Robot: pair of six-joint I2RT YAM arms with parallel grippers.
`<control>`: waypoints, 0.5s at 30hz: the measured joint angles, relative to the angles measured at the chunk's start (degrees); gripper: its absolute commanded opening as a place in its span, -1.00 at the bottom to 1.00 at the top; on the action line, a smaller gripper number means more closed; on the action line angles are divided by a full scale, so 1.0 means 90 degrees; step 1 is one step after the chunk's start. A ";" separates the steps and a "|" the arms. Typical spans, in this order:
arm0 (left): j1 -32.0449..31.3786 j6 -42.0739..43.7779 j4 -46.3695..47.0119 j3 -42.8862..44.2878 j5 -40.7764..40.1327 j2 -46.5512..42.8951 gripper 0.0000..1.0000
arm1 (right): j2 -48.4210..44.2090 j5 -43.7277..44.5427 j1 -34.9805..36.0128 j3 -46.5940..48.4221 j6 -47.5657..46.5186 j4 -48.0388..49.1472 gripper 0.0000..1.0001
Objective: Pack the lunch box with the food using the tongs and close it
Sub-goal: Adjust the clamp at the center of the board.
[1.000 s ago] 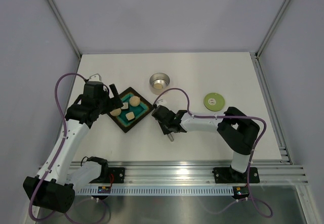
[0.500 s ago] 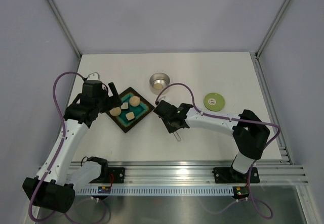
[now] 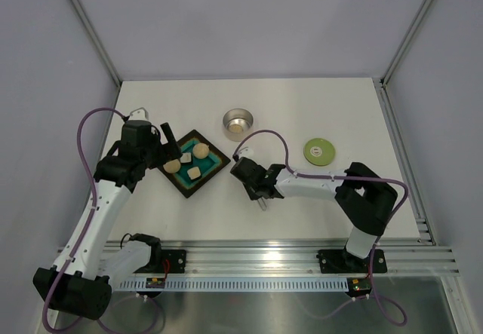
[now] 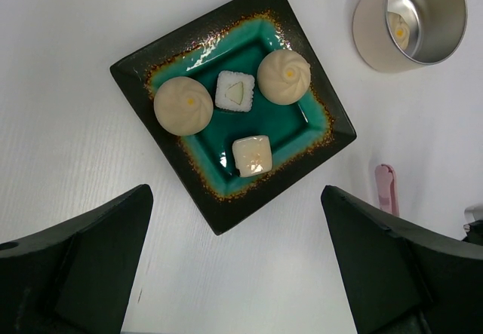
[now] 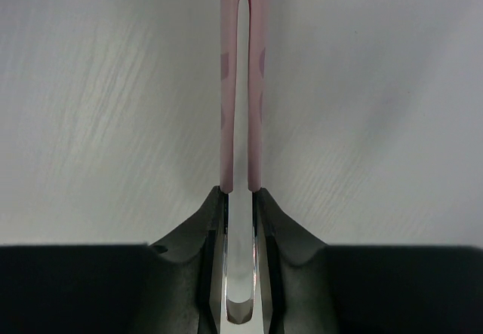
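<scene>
Seen from above, the left gripper [image 3: 169, 145] hung over the 9 o'clock corner of the dark tray [image 3: 204, 177], its jaws wide apart and empty. Four pieces of food [image 3: 201, 151] sat in the tray and one ball in the lunch box. The lunch box [image 3: 238, 121] stood open at the tray's 1 o'clock, apart from it, and its green lid [image 3: 319, 151] lay flat well off at 3 o'clock. The right gripper [image 3: 251, 183] was low over the table [image 3: 302, 108] at the tray's 4 o'clock. From the left wrist, two beige balls [image 4: 183, 105] and two pale cubes [image 4: 251, 155] lay on the teal glaze – a cube between the balls – with one end of the pink tongs [image 4: 386, 187] showing at 4 o'clock of the tray. From the right wrist, the two dark fingers [image 5: 215, 213] were clamped on the tongs' arms, which ran toward 12 o'clock, squeezed nearly together.
</scene>
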 measured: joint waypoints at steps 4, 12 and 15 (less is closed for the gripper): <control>0.0000 0.0000 0.0000 0.0000 0.0005 -0.0007 0.98 | 0.0338 0.0015 0.0000 -0.0010 0.0027 0.0529 -0.19; 0.0000 0.0002 -0.0002 -0.0017 0.0002 -0.0007 0.98 | 0.0503 0.0172 0.0000 -0.0134 0.0168 0.1168 0.23; 0.0000 0.0002 -0.0002 -0.0017 0.0005 -0.0007 0.98 | 0.0476 0.0245 0.0000 -0.0262 0.0211 0.1430 0.26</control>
